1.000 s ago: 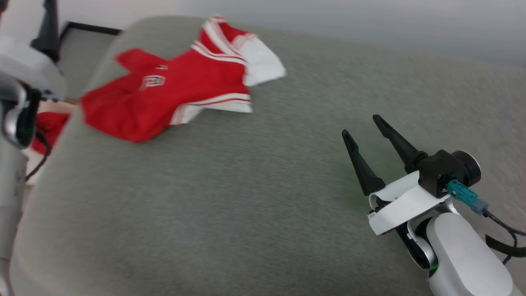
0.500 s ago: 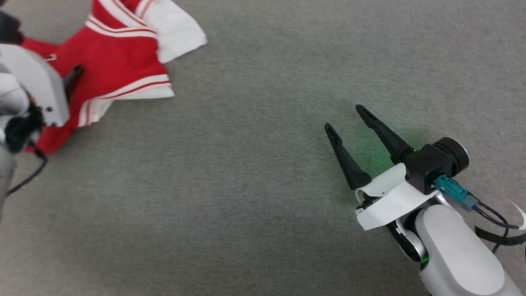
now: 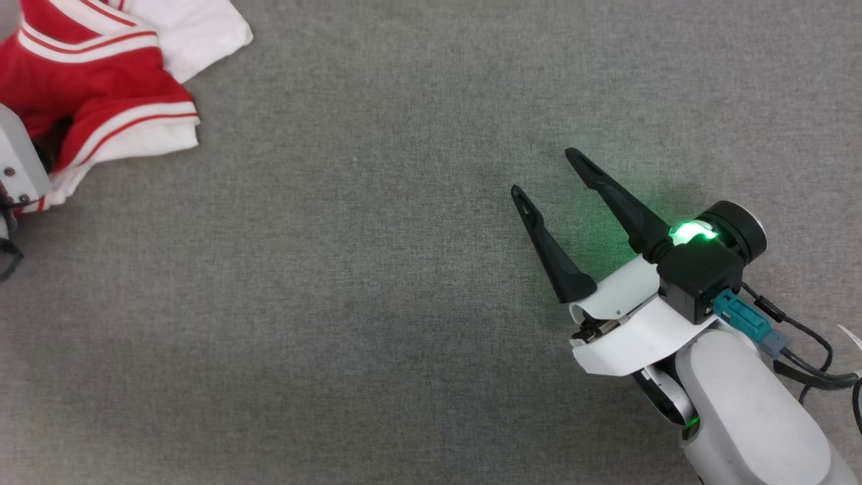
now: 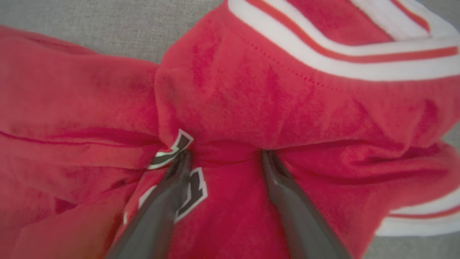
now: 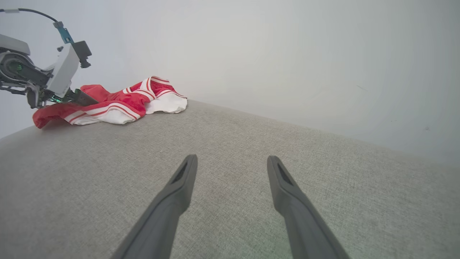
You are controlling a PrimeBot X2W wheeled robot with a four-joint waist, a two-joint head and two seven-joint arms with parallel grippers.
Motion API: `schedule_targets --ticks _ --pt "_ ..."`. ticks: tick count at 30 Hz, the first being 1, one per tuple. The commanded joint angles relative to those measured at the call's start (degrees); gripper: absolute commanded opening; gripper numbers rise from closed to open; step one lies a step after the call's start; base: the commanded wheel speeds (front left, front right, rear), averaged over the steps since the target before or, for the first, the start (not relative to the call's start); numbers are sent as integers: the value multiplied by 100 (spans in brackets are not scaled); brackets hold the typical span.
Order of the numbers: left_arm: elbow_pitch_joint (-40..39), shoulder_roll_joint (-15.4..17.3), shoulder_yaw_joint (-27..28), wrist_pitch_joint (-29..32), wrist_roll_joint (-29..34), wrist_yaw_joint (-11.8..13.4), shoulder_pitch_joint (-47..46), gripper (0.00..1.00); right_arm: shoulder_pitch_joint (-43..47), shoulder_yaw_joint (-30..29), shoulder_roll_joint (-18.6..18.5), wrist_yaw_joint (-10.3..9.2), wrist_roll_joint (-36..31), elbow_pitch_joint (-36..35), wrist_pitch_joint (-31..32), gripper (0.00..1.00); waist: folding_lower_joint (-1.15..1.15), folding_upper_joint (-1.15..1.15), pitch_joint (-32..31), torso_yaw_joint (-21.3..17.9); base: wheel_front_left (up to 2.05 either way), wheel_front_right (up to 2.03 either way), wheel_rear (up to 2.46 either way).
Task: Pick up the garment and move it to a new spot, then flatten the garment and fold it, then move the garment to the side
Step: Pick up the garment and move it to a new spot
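Note:
The garment [image 3: 87, 74] is a red jersey with white panels and red-and-white striped trim, lying bunched at the head view's upper left corner. In the left wrist view my left gripper [image 4: 226, 153] stands open, its fingertips pressed into the red cloth [image 4: 287, 108] beside black, white-outlined lettering [image 4: 190, 190]; a raised fold lies between the jaws. The left wrist housing [image 3: 15, 162] shows at the head view's left edge. My right gripper [image 3: 545, 173] is open and empty over bare grey fabric, far to the right of the garment [image 5: 122, 100].
The garment lies on a broad grey woven surface [image 3: 337, 303]. In the right wrist view this surface curves away toward a pale wall [image 5: 287, 54]. A green light [image 3: 687, 232] glows on the right wrist.
The head camera has swung down and to the right, so the garment now sits in the corner. My left gripper has come down into the garment, which has bunched. The right gripper has moved down and sideways.

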Motion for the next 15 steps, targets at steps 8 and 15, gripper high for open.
schedule_targets --ticks 8,15 --pt "-110 -450 -497 -106 -248 -12 374 0 -2 27 38 2 -53 -215 119 100 0 0 96 9 0 0 0" --pt "-136 -356 -407 -665 -653 -14 237 0 158 -45 68 2 59 -87 67 100 0 0 -270 84 0 0 0"
